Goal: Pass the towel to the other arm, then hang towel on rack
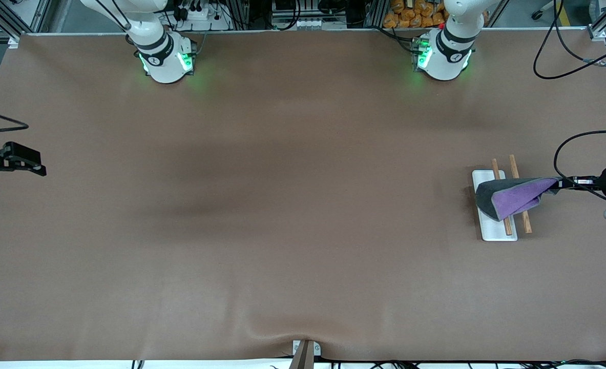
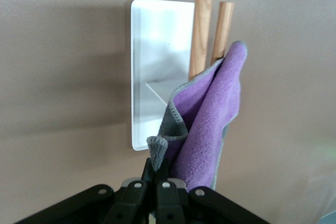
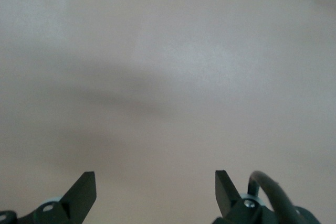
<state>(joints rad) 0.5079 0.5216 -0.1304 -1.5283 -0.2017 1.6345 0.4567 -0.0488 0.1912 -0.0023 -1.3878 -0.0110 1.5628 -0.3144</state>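
The towel [image 1: 513, 197], dark grey with its purple face showing, hangs from my left gripper [image 1: 559, 183], which is shut on one corner of it. The cloth drapes across the rack's two wooden rods [image 1: 525, 223] and over its white base plate [image 1: 492, 231], at the left arm's end of the table. In the left wrist view the towel [image 2: 207, 114] hangs from the gripper [image 2: 159, 163] in front of the plate [image 2: 152, 40] and rods [image 2: 202, 30]. My right gripper [image 1: 36, 163] is open and empty at the right arm's end of the table, over bare brown surface [image 3: 155, 179].
The brown table cover [image 1: 282, 205] has a small ridge at its edge nearest the front camera. Black cables [image 1: 564, 154] loop near the left gripper. The two arm bases [image 1: 164, 59] stand along the edge farthest from the front camera.
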